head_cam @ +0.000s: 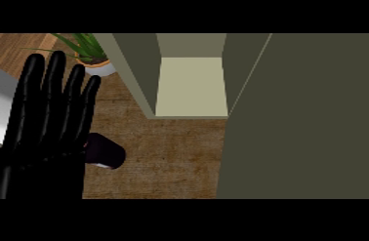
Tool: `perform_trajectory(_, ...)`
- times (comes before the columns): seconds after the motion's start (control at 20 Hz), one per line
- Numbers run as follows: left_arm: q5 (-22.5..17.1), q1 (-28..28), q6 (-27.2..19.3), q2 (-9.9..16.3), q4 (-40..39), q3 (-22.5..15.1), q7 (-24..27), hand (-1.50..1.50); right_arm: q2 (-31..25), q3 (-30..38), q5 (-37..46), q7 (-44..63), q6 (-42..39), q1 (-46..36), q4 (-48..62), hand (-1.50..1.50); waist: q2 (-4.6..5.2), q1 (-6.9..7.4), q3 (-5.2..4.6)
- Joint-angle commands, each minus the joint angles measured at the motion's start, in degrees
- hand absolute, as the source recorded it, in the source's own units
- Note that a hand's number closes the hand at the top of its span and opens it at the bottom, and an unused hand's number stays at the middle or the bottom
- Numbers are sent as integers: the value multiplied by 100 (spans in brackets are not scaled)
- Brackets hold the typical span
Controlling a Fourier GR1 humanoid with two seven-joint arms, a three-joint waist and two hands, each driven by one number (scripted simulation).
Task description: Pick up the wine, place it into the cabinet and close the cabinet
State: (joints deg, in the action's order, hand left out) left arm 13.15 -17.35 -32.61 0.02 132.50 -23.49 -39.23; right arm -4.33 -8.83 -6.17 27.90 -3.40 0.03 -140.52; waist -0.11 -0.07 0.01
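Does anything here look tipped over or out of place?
Nothing looks spilled or broken. The dark wine bottle sits on the wooden counter, partly hidden behind the open left hand, so I cannot tell whether it is upright. The cabinet stands open, its door swung out, with nothing visible inside.

the hand (43,132) at the left is glossy black. the counter (173,152) looks like rough brown wood; the cabinet (288,113) is matt olive, smooth.
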Motion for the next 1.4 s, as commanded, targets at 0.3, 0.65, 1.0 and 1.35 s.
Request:
perform_trajectory(0.3, -238, 846, 9, 112, 360, 432, -17, -150, 83, -130, 33, 524, 167, -189, -505, -150, -1, 15, -4)
perform_trajectory(0.65, -479, 1067, 240, 263, 140, 1085, 386, -150, 56, -16, -48, 592, 106, -141, -583, -150, 3, 0, -2)
perform_trajectory(1.0, -1090, 1641, 507, 386, -364, 1876, 1205, -150, 152, 9, 131, 444, 193, -555, -196, -150, 11, 12, -5)
perform_trajectory(1.35, -1952, 2274, 1119, 404, -950, 2596, 2272, -150, 27, 142, -34, 1014, 178, -616, -636, -150, 5, 11, -6)
